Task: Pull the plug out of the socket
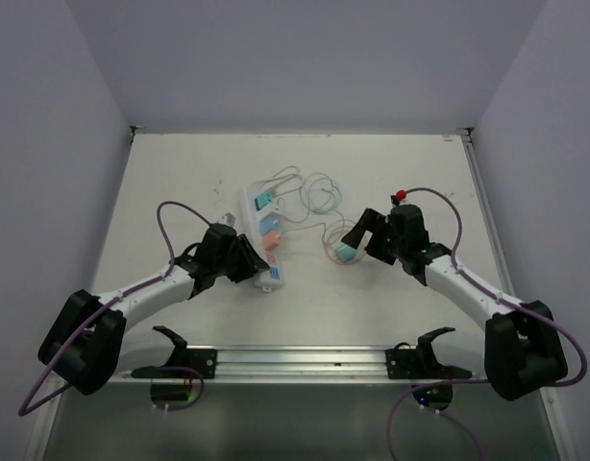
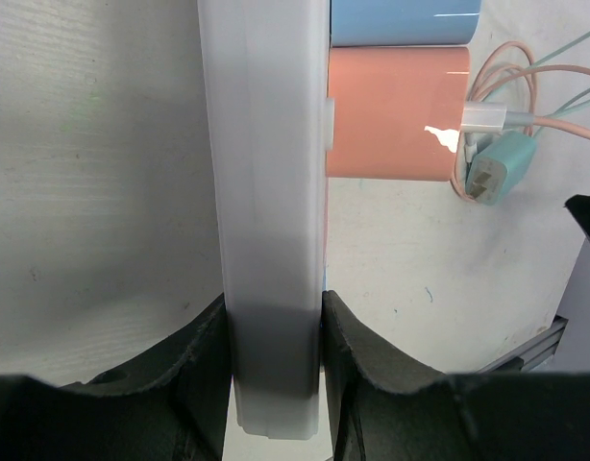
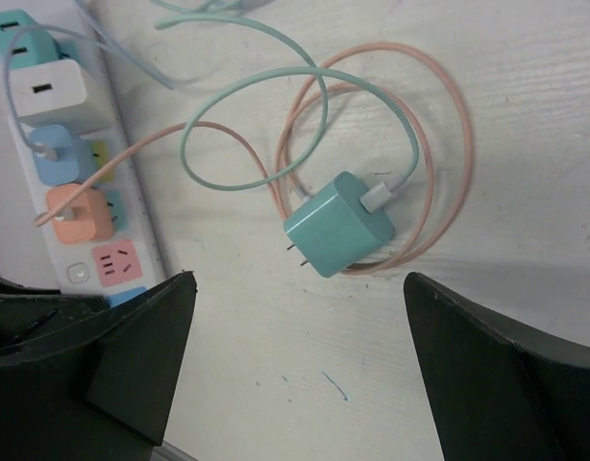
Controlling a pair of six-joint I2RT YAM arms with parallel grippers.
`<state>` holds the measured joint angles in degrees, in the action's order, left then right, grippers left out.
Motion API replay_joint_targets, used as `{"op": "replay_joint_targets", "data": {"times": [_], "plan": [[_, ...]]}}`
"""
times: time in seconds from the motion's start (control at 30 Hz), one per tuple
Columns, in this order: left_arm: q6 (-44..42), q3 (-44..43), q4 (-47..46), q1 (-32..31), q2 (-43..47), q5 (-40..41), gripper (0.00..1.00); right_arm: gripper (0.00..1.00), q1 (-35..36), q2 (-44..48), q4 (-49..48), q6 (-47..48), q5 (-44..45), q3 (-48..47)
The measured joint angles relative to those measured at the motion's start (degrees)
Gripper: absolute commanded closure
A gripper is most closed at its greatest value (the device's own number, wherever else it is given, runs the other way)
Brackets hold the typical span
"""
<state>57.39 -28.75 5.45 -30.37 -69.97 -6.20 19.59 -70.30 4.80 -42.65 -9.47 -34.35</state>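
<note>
The white socket strip [image 1: 253, 213] lies at the table's middle, running away from me. My left gripper [image 1: 249, 265] is shut on its near end; in the left wrist view both black fingers press the strip's [image 2: 271, 192] sides. A pink plug [image 2: 396, 113] and a blue plug [image 2: 403, 19] sit in it. A teal plug [image 3: 338, 223] lies loose on the table with bare prongs, amid pink and teal cords. My right gripper [image 3: 297, 288] is open and empty just above and short of the teal plug [image 1: 346, 253]. The right wrist view also shows a white plug [image 3: 47, 88] in the strip.
Loose loops of teal and pink cord [image 1: 319, 197] lie between the strip and the right arm. A metal rail [image 1: 300, 361] runs along the near table edge. Grey walls close the table on the left, right and back.
</note>
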Motion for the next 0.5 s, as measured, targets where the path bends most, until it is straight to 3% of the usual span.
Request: {"op": "replay_joint_targets", "data": {"times": [0.13,0.27,0.5], "plan": [[0.00,0.00,-0.11,0.00,-0.09,-0.11,1.00,0.07,0.35,4.96,0.74,0.02,1.31,-0.07],[0.00,0.00,-0.20,0.02,-0.15,-0.24,1.00,0.07,5.14,5.20,-0.28,-0.20,1.49,-0.90],[0.00,0.00,-0.24,0.04,-0.15,-0.48,1.00,0.09,17.68,-5.79,-6.75,-2.58,1.49,-7.02]]}}
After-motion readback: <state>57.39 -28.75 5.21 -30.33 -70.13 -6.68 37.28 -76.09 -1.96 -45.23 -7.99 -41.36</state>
